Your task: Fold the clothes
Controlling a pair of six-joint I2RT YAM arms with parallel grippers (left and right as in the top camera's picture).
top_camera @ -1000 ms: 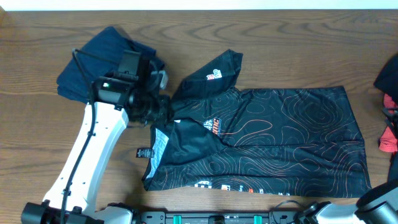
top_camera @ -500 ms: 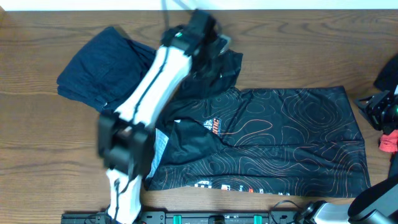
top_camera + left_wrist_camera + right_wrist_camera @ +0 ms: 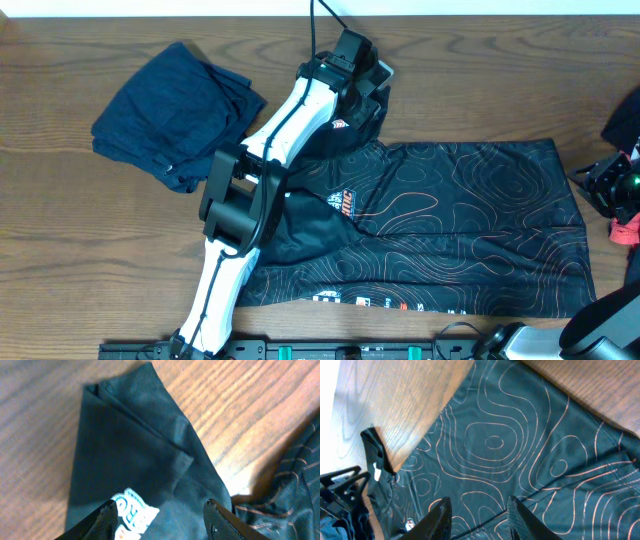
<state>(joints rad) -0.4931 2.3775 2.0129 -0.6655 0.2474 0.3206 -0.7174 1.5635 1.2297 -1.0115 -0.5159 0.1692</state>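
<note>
**Left claw spread over jersey sleeve, right claw waits at hem**

At the far left of the wooden table [image 3: 70, 240] lies a crumpled navy garment [image 3: 165, 110], apart from the work. Just right of it the left arm [image 3: 265, 150] reaches from the near edge up towards the far side of the table.

The left gripper [image 3: 162, 510] hangs over the sleeve [image 3: 130, 450] of the black jersey [image 3: 470, 210]. In the left wrist view its two fingers stand well apart. Between them shows only the flat sleeve cloth with its small coloured logo [image 3: 134, 510], and nothing is pinched. The sleeve points towards the far edge, with a fold line across it.

The jersey itself lies spread over the middle of the table, collar end to the left and hem to the right. Thin orange contour lines run over the cloth. A chest logo [image 3: 343, 203] sits near the arm, and a row of small logos [image 3: 365, 298] runs along the near side.

At the right, just past the hem, sits the right gripper [image 3: 479, 510]. Its fingers are parted by a moderate gap and hold nothing; the patterned cloth shows between them. A dark cloth [image 3: 625, 120] and a red thing [image 3: 626, 228] lie at the table's right edge.
</note>
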